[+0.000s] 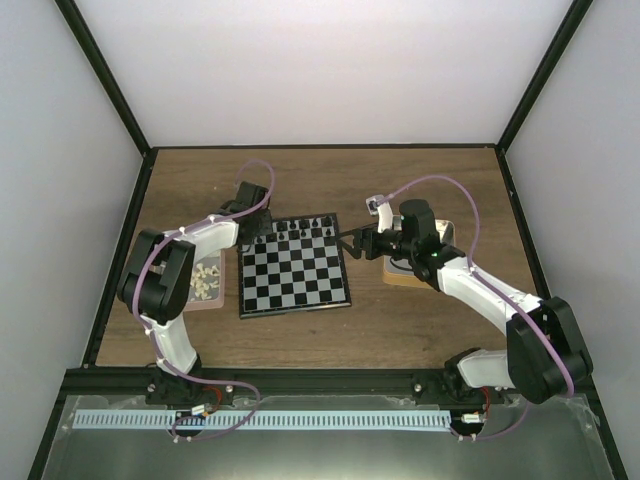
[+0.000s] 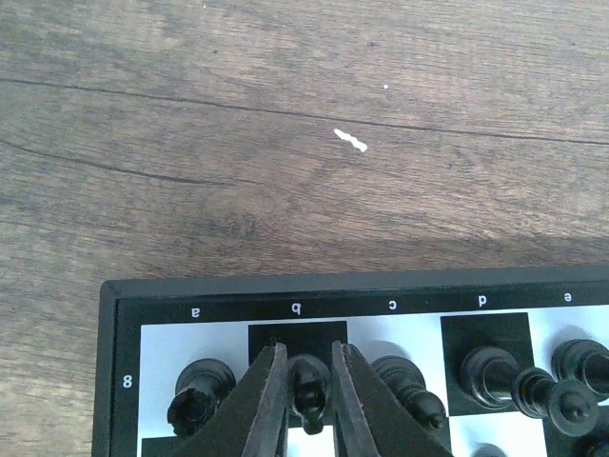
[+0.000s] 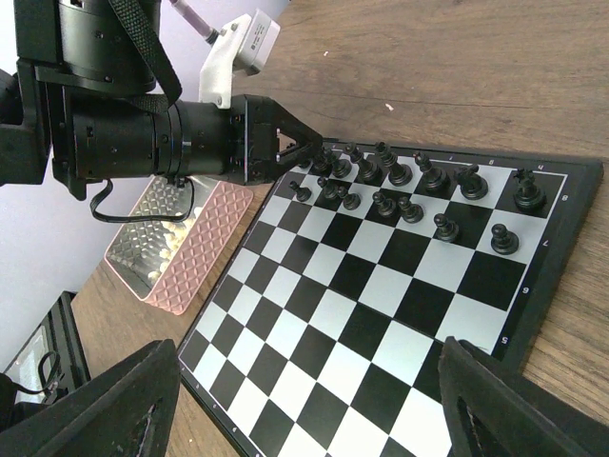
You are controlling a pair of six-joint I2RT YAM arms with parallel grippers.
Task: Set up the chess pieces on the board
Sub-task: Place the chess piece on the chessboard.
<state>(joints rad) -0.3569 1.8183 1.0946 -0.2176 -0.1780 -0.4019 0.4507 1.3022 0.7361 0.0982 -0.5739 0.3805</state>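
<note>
nearest, the rows by the near edge of the board [image 1: 292,292] are seen bare, so black's camp is judged to be built at the far edge only. just off the board's left edge a pink tray [image 3: 214,252] of pale pieces [image 3: 177,238] is set, presumably as stock for those near rows. by the board's far right corner the right gripper [image 3: 304,419] is held with its fingers spread wide and nothing between them. it is judged to be parked there so that the far left corner is not crowded. further on, the chess pieces [image 3: 409,186] are lined up in the two far rows, each standing on its base. at the far left corner, on the back-row square lettered b, the left gripper [image 2: 309,367] is poised from above. its fingers are set close on either side of one small black piece [image 2: 306,392]. whether the pads pinch it or merely flank it cannot be told. the narrow straddle is judged to be what centres the piece between its two neighbours without knocking them. its long axis is upright, in line with the fingers. which way its head faces cannot be made out.
</note>
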